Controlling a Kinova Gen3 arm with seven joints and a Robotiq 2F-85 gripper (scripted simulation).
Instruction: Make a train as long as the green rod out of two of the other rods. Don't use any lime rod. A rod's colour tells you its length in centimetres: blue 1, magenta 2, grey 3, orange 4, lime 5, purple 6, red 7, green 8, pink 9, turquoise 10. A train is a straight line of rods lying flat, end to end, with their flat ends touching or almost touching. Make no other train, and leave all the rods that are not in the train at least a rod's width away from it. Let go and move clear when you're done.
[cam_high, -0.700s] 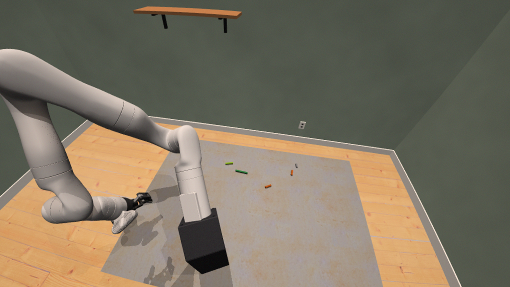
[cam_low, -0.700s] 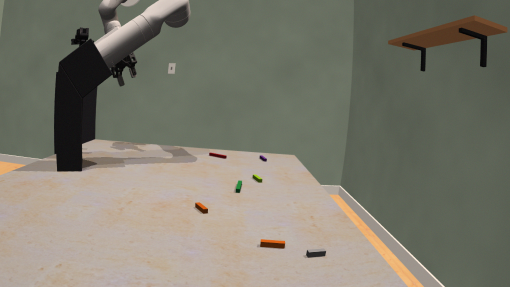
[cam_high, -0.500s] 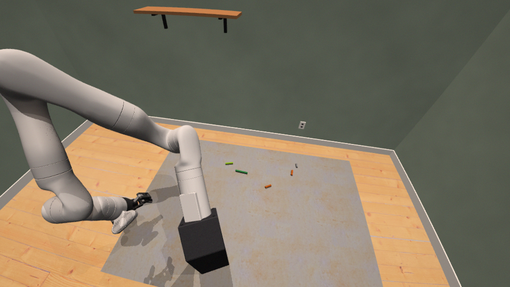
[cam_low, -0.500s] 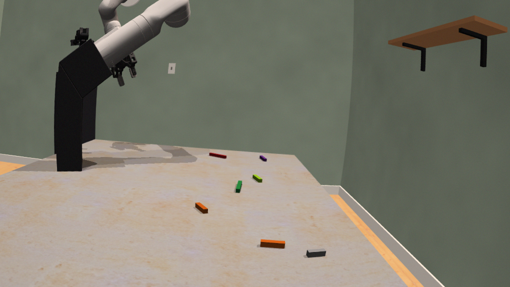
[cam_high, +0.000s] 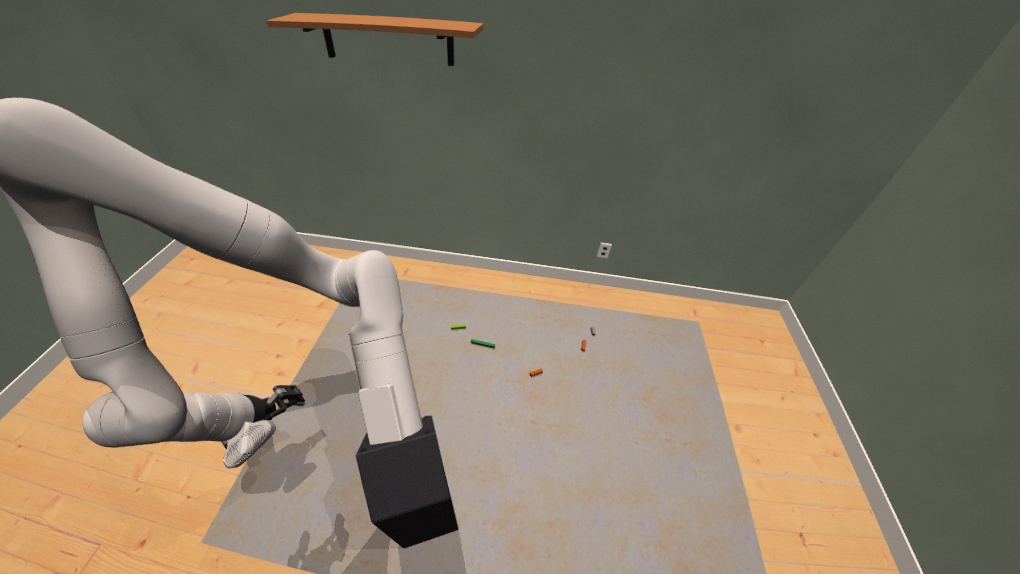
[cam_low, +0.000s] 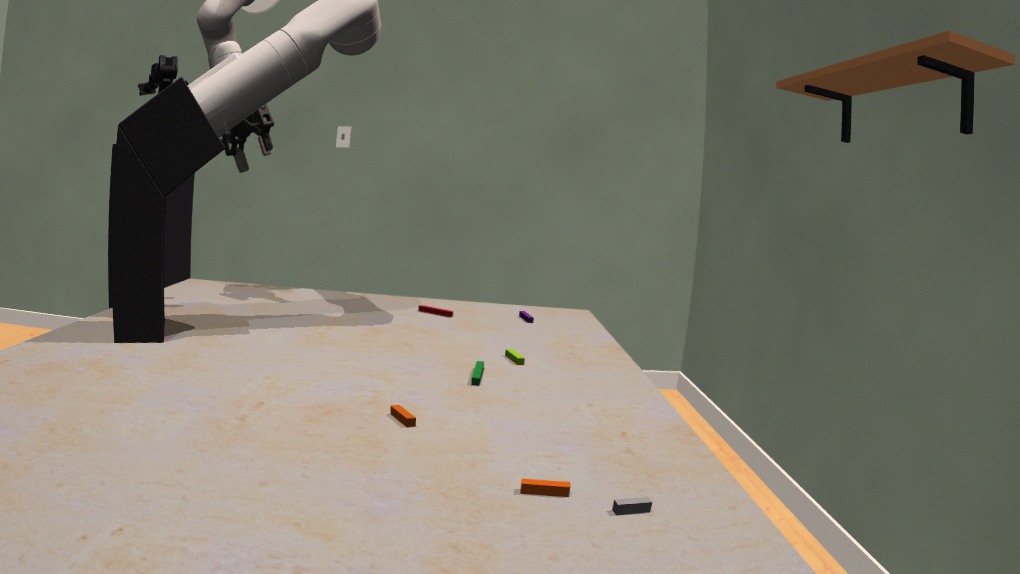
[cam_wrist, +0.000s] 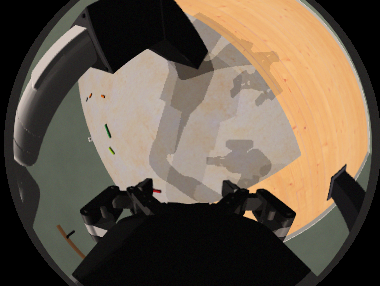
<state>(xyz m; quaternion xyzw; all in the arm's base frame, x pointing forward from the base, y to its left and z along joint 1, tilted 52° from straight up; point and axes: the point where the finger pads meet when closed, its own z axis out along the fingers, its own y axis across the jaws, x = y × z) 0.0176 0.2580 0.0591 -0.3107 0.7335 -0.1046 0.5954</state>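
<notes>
The green rod (cam_low: 477, 372) lies flat on the grey table top; it also shows in the top view (cam_high: 482, 343). Two orange rods (cam_low: 403, 415) (cam_low: 544, 487) lie apart nearer the front, with a grey rod (cam_low: 631, 506) beside the second one. A lime rod (cam_low: 514, 356) lies next to the green rod. A red rod (cam_low: 435, 310) and a purple rod (cam_low: 525, 316) lie at the far edge. My gripper (cam_high: 285, 399) is open and empty, high above the left part of the table top, far from all the rods. It shows behind the arm in the exterior view (cam_low: 249, 146).
The arm's black pedestal (cam_high: 406, 481) stands on the table's near-left part. The arm bends widely out over the wooden floor (cam_high: 106, 499). A wooden shelf (cam_high: 374, 25) hangs high on the wall.
</notes>
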